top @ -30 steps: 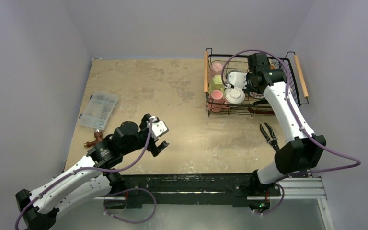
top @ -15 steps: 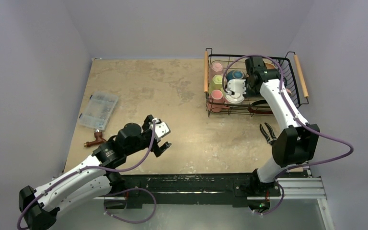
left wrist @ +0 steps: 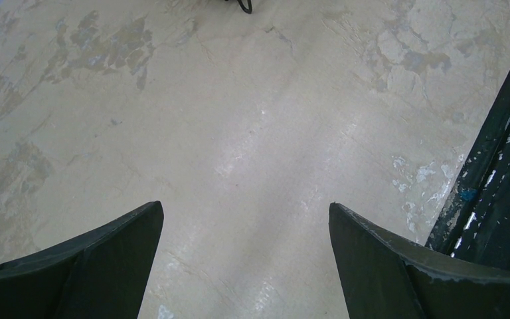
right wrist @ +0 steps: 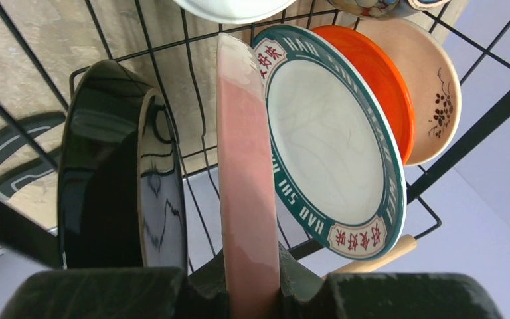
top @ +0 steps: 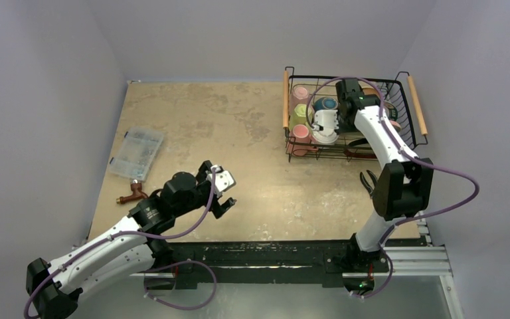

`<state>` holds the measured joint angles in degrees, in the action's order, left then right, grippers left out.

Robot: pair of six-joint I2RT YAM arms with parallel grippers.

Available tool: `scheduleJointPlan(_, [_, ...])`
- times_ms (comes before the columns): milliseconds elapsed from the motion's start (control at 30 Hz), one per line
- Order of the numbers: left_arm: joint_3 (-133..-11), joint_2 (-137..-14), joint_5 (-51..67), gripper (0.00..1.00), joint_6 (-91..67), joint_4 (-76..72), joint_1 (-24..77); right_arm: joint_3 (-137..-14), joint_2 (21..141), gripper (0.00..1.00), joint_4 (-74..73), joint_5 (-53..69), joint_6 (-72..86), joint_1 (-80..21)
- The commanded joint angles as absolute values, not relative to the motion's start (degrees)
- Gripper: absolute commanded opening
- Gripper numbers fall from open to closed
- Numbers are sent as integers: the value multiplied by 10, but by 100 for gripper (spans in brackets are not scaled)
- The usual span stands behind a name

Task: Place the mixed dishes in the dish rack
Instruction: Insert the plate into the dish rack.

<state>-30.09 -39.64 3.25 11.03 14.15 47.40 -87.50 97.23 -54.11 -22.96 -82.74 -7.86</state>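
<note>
Pink plate (right wrist: 249,199), glossy and seen edge-on (paler toward its top), stands upright inside the dish rack (top: 285,100), its near edge pinched between the fingers of the right gripper (right wrist: 252,292). A black dish (right wrist: 99,186) flanks it on one side, and a green-rimmed cream plate (right wrist: 332,153) and then an orange plate (right wrist: 378,80) on the other. Left gripper (left wrist: 246,219) hovers spread wide over the tabletop (left wrist: 239,100).

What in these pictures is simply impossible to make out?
Top view: the right arm hides part of the dish rack and half the black pliers.
Top view: what the clear box holds is too small to tell.
Right wrist view: the pink plate, clamped in the right gripper, shows edge-on; its face is unseen.
</note>
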Motion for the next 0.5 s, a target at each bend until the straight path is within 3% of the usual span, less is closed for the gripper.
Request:
scheduleJointPlan(0, [-300,-395,25,95,101,112,476,-904,970,0,-489,-278,-848,-76])
scheduleJointPlan(467, [-296,-401,19,96,104,107,480,-898,998,0,-477,-282,-852,-76])
